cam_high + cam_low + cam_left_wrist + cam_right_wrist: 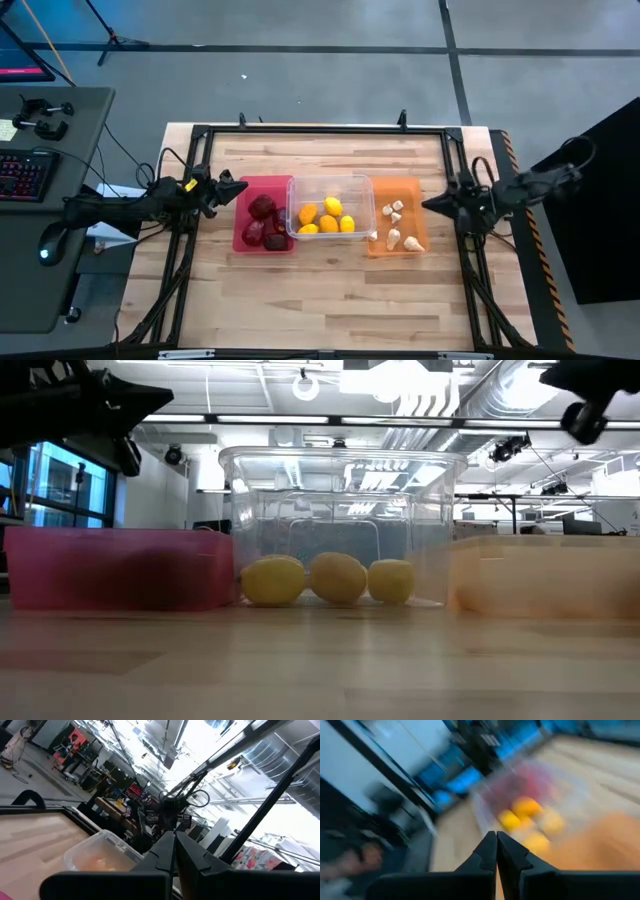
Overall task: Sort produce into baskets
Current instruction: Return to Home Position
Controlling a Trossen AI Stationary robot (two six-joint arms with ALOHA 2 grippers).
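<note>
Three trays stand side by side mid-table. The red tray (262, 186) holds dark red lumps (263, 208). The clear tray (330, 182) holds several yellow lemons (328, 215), which also show in the low view (337, 577). The orange tray (405, 188) holds whitish garlic bulbs (395, 238). My left gripper (243, 187) is shut and empty, raised just left of the red tray. My right gripper (428, 204) is shut and empty, raised at the orange tray's right edge.
Bare wooden table lies near and far of the trays. A black frame (320, 128) runs along the table's far edge and sides. A desk with a keyboard (22, 175) and mouse stands left of the table.
</note>
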